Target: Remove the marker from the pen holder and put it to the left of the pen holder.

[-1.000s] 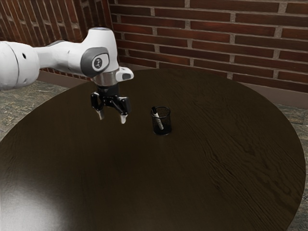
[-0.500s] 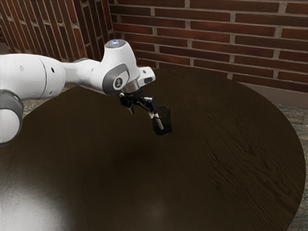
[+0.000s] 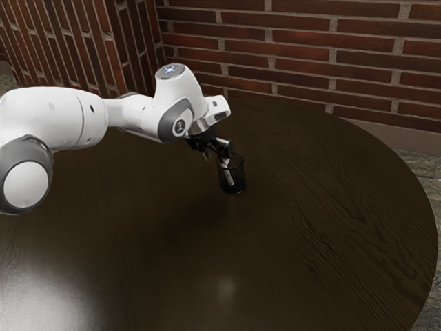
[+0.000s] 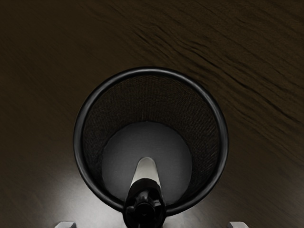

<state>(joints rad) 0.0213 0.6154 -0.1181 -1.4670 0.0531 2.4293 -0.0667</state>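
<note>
From the exterior view's left, the Franka arm point(image 3: 62, 121) reaches in, its gripper point(image 3: 216, 158) spread wide, gripping nothing, astride the black-topped marker point(image 4: 145, 204). That leans inside the mesh pen holder point(image 4: 152, 71), toward the round table point(image 3: 310, 227)'s left edge. Grasping seems in hand; next, close on the marker, then lift clear.

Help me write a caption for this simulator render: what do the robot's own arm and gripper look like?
The arm is smooth white with rounded segments and grey joint bands. Its forward joint bears a small round emblem on a grey cap, and a grey disc on top with a pale bluish marking. The gripper is black, two-fingered, with pale fingertips.
</note>
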